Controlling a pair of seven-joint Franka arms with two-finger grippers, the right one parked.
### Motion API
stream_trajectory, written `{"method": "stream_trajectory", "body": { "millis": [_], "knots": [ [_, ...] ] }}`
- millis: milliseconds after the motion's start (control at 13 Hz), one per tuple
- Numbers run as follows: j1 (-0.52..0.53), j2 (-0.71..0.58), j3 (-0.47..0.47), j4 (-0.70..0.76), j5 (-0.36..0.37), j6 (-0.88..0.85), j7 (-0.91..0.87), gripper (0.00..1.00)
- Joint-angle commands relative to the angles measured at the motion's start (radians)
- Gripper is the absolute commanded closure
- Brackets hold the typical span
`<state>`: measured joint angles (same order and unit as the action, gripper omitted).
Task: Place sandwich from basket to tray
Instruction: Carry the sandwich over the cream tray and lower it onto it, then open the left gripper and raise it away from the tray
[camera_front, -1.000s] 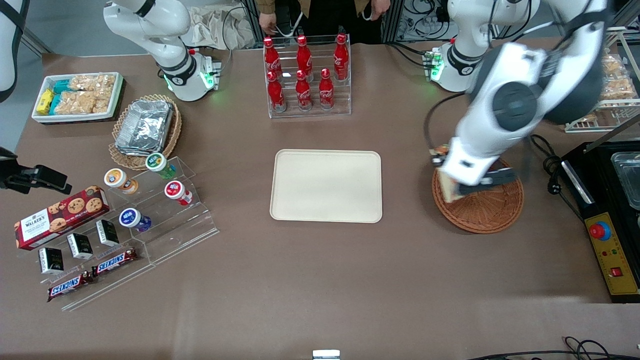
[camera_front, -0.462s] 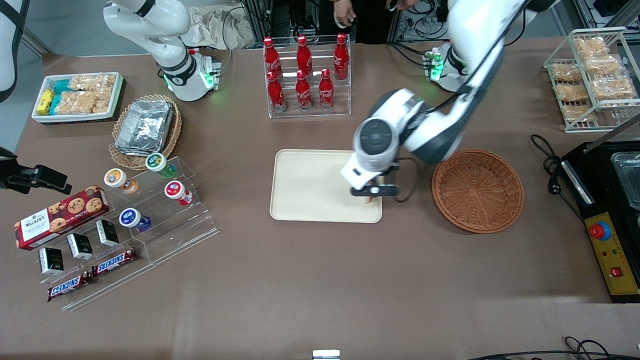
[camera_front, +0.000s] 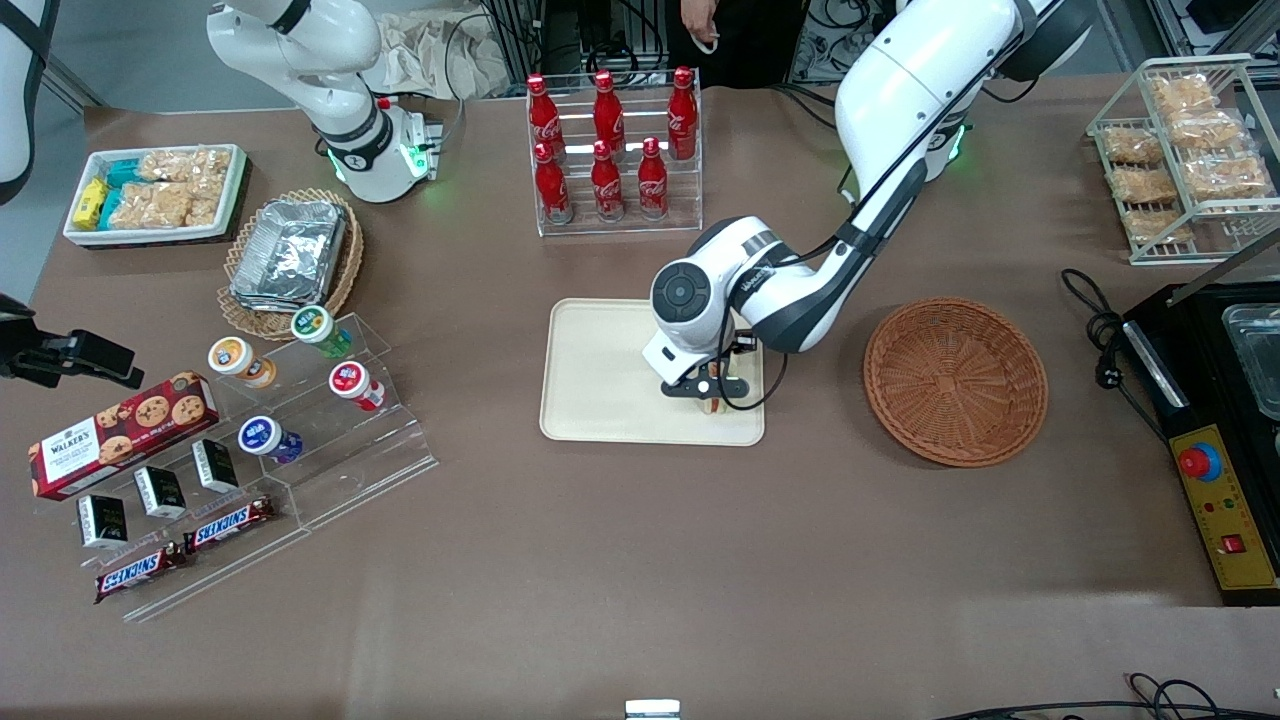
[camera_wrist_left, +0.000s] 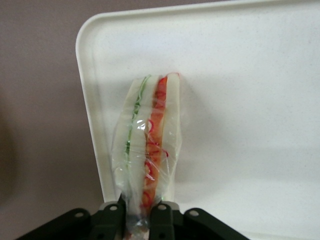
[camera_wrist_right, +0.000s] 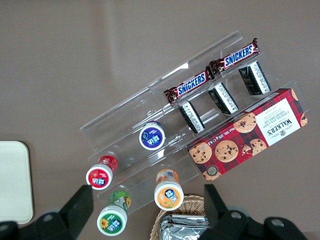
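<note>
My left gripper (camera_front: 712, 392) is shut on the sandwich (camera_wrist_left: 149, 145), a plastic-wrapped white bread wedge with red and green filling. It holds the sandwich over the corner of the cream tray (camera_front: 610, 370) nearest the basket and the front camera. In the front view only a sliver of the sandwich (camera_front: 712, 402) shows under the wrist. In the left wrist view the black fingers (camera_wrist_left: 162, 220) clamp the wedge's narrow end, with the tray (camera_wrist_left: 250, 100) beneath. The round reddish-brown basket (camera_front: 955, 382) is empty, beside the tray toward the working arm's end.
A rack of red cola bottles (camera_front: 610, 150) stands farther from the front camera than the tray. A clear stand with cups and Snickers bars (camera_front: 290, 420), a tan wicker basket with foil trays (camera_front: 290, 255) and a white snack bin (camera_front: 155, 195) lie toward the parked arm's end. A black appliance (camera_front: 1225, 420) sits at the working arm's end.
My left gripper lifted the sandwich out of the basket and carried it across to the tray's near corner, then lower over the tray. The basket is now empty.
</note>
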<state>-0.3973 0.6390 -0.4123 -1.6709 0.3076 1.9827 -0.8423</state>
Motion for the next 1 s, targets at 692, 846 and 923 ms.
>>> {"method": "stream_trajectory", "body": {
  "millis": [692, 846, 923],
  "knots": [
    [0.275, -0.269, 0.006, 0.073, 0.002, -0.289, 0.24, 0.0],
    [0.394, -0.321, 0.004, 0.074, -0.011, -0.297, 0.377, 0.0],
    [0.444, -0.34, 0.004, 0.076, -0.025, -0.297, 0.443, 0.0]
  ]
}}
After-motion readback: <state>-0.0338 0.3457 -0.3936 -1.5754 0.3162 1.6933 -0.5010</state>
